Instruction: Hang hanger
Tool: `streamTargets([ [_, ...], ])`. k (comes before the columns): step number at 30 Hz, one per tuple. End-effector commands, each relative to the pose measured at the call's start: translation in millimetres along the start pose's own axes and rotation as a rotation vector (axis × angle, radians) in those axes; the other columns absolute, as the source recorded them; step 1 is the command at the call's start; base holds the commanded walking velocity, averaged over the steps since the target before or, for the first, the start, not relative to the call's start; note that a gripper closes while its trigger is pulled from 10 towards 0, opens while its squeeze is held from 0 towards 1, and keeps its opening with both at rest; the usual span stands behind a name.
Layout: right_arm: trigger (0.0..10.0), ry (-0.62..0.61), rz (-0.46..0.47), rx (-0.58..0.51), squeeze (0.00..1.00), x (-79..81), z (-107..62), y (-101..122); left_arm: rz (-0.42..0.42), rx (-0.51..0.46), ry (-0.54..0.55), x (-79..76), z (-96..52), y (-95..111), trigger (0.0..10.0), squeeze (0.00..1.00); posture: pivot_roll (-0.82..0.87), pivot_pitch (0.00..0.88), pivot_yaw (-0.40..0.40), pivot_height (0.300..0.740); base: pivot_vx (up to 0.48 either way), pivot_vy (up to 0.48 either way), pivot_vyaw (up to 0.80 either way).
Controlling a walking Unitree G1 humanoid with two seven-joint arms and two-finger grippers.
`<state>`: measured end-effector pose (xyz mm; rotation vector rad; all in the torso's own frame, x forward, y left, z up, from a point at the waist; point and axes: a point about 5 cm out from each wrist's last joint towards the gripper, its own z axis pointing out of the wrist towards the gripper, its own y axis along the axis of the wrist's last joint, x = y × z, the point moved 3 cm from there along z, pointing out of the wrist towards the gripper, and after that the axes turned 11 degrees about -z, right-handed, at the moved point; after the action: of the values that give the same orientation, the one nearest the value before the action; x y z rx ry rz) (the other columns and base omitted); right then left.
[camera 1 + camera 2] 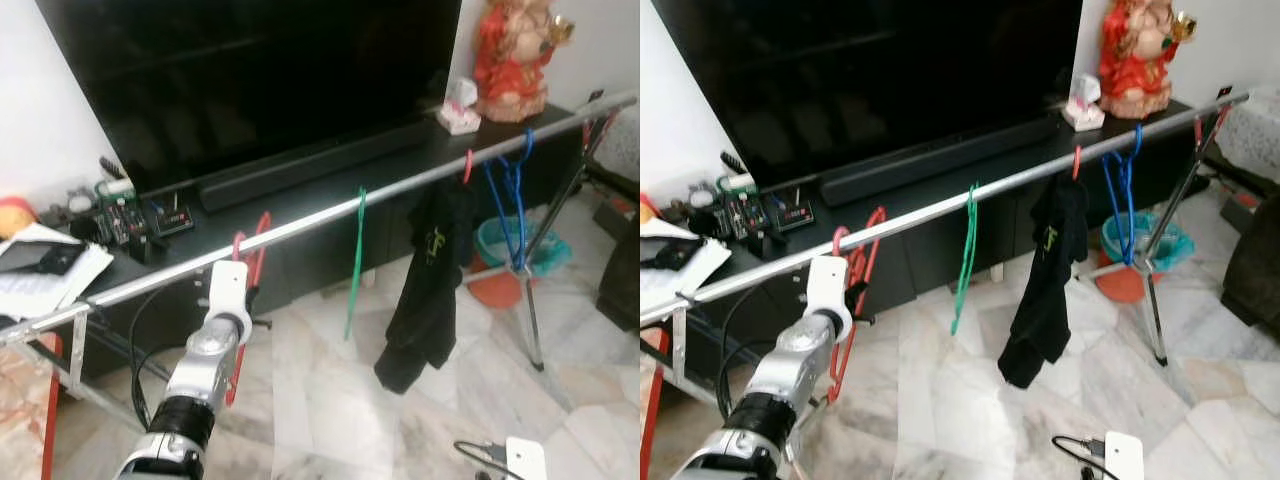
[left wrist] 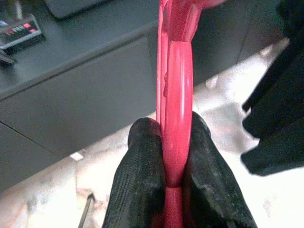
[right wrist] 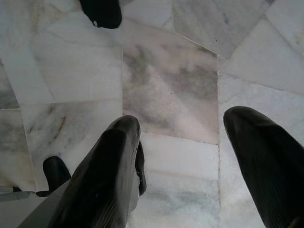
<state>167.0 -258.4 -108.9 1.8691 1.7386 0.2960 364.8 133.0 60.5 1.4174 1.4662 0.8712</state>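
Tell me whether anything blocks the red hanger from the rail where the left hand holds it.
Nothing visible blocks it. The left hand is shut on the red hanger, whose hook already sits at the silver rail. The nearest neighbour, the green hanger, hangs well apart toward the robot's right.

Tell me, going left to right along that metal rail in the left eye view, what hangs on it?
Red hanger, held by the left gripper → green hanger → black garment on its red hook → blue hanger.
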Motion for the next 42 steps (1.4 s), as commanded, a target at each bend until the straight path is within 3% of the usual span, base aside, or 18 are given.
streamTargets([
  [1,10.0,0.004,0.013,0.009,0.00,2.3,-0.1,-1.5,0.032,0.032,-0.008,0.9,0.0,-2.8,10.0,0.00,-0.06,0.000,0.086,0.740,0.000,0.000,0.00],
  [9,10.0,0.005,0.014,0.009,0.00,2.4,-0.1,-1.8,0.034,0.051,-0.007,-2.0,0.6,-4.3,10.0,0.00,-0.06,0.000,0.087,0.740,0.000,0.000,0.00],
  [15,10.0,0.003,0.017,0.009,0.00,2.2,-0.2,-2.1,-0.015,-0.066,-0.047,-9.7,0.8,21.2,10.0,0.00,-0.06,0.000,0.089,0.740,0.000,0.000,0.00],
  [21,10.0,0.005,0.014,0.009,0.00,2.4,-0.2,-2.1,-0.019,-0.090,-0.025,-3.3,0.7,26.8,10.0,0.00,-0.05,0.000,0.086,0.740,0.000,0.000,0.00],
  [33,10.0,0.004,0.017,0.010,0.00,2.5,-0.2,-2.2,-0.005,-0.031,0.098,4.2,10.2,26.6,10.0,0.00,-0.06,0.000,0.087,0.740,0.000,0.000,0.00],
  [42,10.0,0.005,0.019,0.010,0.00,2.5,-0.1,-1.8,0.039,0.044,0.099,1.6,13.8,16.6,10.0,0.00,-0.06,0.000,0.089,0.740,0.000,0.000,0.00],
])
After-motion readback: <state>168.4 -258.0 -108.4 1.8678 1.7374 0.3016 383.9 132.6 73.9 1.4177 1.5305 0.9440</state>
